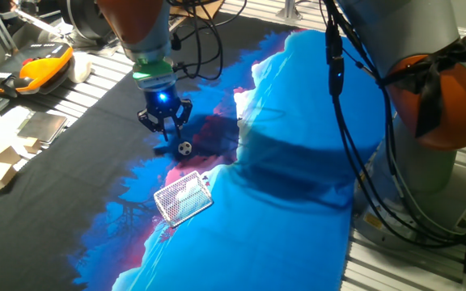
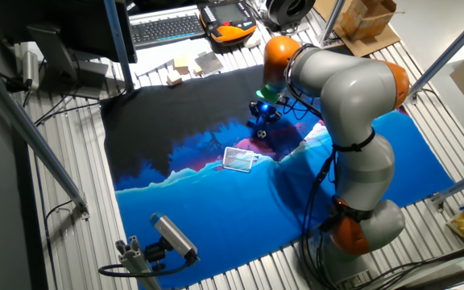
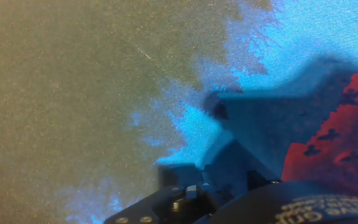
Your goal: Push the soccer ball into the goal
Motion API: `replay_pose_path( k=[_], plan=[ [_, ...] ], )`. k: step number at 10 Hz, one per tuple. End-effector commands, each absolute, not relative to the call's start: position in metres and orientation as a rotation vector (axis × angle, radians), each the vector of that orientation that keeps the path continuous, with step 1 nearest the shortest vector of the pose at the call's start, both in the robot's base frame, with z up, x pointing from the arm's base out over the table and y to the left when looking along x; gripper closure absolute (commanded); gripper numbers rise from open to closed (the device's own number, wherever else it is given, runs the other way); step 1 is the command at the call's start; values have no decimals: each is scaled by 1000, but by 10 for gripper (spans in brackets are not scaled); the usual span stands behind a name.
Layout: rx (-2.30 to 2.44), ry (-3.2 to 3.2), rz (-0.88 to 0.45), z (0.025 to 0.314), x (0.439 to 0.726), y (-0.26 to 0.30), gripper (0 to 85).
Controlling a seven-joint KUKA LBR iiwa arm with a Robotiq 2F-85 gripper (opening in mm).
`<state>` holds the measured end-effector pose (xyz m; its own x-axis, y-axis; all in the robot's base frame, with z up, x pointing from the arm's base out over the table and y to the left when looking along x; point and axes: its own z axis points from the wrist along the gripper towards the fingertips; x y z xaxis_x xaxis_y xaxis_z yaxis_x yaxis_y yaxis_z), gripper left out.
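The soccer ball [image 1: 184,148] is a tiny white ball with black patches, lying on the dark red part of the cloth. It also shows, very small, in the other fixed view [image 2: 261,134]. The goal [image 1: 183,197] is a small white mesh frame lying on the blue cloth, just in front of the ball; it also shows in the other fixed view [image 2: 239,159]. My gripper [image 1: 167,135] points down at the cloth just behind and left of the ball, with the fingers part open and nothing held. The hand view shows only cloth; the ball and goal are out of it.
A black, blue and red cloth [image 1: 298,202] covers the table, with my arm's shadow on the right. Small boxes [image 1: 6,158], an orange handheld unit [image 1: 43,65] and a keyboard [image 2: 166,28] lie beyond the cloth's edge. My arm's base [image 2: 361,217] stands on the right.
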<state>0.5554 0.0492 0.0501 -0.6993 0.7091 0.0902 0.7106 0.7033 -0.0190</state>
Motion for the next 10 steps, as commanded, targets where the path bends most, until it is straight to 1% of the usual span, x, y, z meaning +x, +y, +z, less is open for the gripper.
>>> replay_pose_path(
  k=[1,3,4,5,6,8,9,10],
  plan=[
    [-1163,-2820,-22,50,555,49,510],
    [-1085,-2846,-20,50,555,49,510],
    [-1049,-2843,-76,50,555,49,510],
    [-1032,-2847,-88,50,555,49,510],
    [-1042,-2848,-87,50,555,49,510],
    [-1031,-2869,-4,50,555,49,510],
    [-1004,-2878,5,50,555,49,510],
    [-990,-2871,-37,50,555,49,510]
  ],
)
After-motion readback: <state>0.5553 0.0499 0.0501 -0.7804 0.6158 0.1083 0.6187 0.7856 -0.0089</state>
